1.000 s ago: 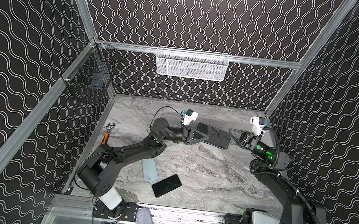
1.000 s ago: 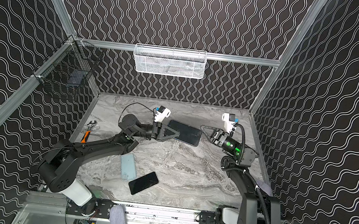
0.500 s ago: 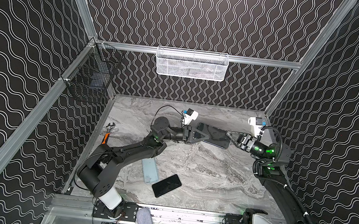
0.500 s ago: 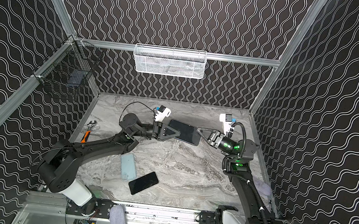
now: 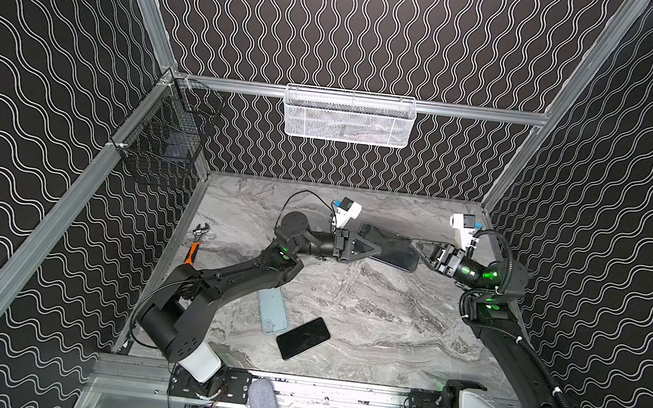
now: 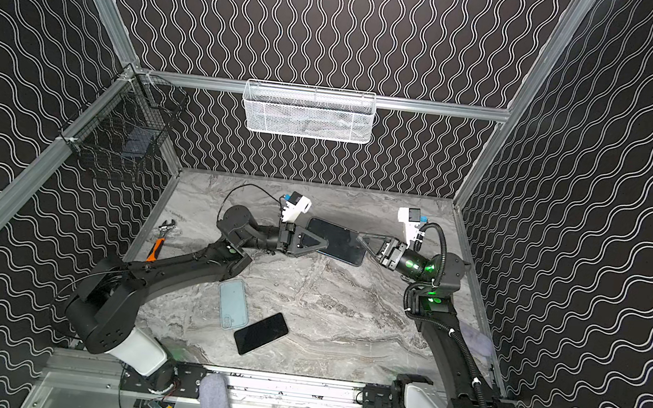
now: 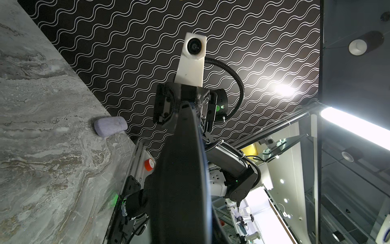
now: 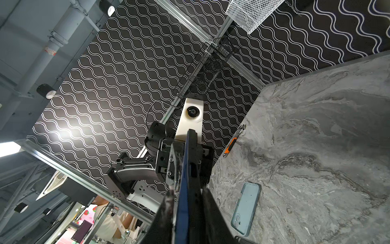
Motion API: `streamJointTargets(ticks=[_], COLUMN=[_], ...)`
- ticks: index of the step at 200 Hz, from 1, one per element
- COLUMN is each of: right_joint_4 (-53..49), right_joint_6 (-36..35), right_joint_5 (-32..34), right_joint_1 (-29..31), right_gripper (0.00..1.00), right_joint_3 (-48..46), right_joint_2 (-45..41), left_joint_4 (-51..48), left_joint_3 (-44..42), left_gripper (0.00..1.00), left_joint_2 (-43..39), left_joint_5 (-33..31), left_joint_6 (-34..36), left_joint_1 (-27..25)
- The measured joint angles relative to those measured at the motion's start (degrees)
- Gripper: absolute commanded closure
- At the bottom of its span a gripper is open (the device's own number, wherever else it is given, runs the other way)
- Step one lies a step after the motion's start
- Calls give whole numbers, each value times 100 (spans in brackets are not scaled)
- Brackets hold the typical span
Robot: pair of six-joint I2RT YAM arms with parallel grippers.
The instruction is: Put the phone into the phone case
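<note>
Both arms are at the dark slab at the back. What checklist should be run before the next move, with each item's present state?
1. Left gripper shut on the dark flat rectangular phone: ok.
2. Fingers of the right gripper straddle the phone's other end: ok.
3. Right grip firm: cannot tell.
4. Phone held off the grey marble table: ok.
5. Light blue phone case open side up: cannot tell.
6. Space around the case free: not ok; a second glossy black phone lies at its corner.
</note>
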Motion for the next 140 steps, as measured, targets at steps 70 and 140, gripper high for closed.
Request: streamJointTargets(ticks=[70,140], right_joint_4=[28,-1325], right_joint_6=[286,-555], right_joint_5=[59,203], right_joint_1=[0,15], right_gripper=[100,97], right_joint_3=[-57,245], right_joint_2=[-70,-415], left_joint_4=[-15,122], left_joint_3=[-11,-13], left_gripper=[100,100], left_joint_2=[11,68], left_joint_5=[-4,-9], left_joint_6=[177,149], left_joint_1=[-4,-4])
